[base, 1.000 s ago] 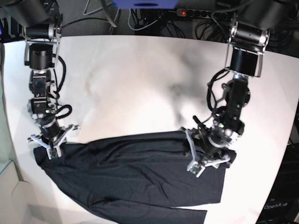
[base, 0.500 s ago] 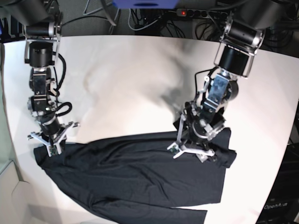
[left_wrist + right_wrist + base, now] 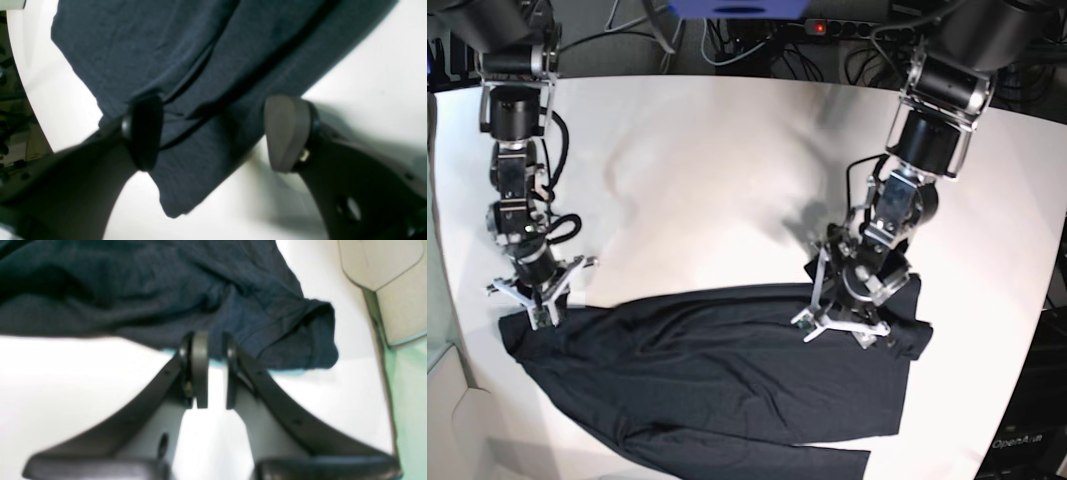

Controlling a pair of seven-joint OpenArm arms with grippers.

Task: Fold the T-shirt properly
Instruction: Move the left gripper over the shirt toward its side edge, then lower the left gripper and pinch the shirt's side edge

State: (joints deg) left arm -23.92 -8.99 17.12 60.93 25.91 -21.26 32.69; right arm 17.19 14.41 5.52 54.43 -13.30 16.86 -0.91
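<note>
The large black soft knit T-shirt (image 3: 717, 385) lies on the white tabletop (image 3: 717, 180). The right gripper (image 3: 209, 370) hovers nearly shut and empty over its edge; the left gripper (image 3: 213, 133) stands wide over a fold. The first fold seems in preparation: the left gripper should next close on the cloth between its pads.

Two robot arms reach down from the far edge of the tabletop. The right gripper (image 3: 535, 310) sits low near the table's left edge as the base view shows it, its pads (image 3: 200, 368) drawn close with a narrow gap. The left gripper (image 3: 839, 325) hangs toward the right edge, arm angled inward, fingers (image 3: 287, 131) spread wide.
</note>
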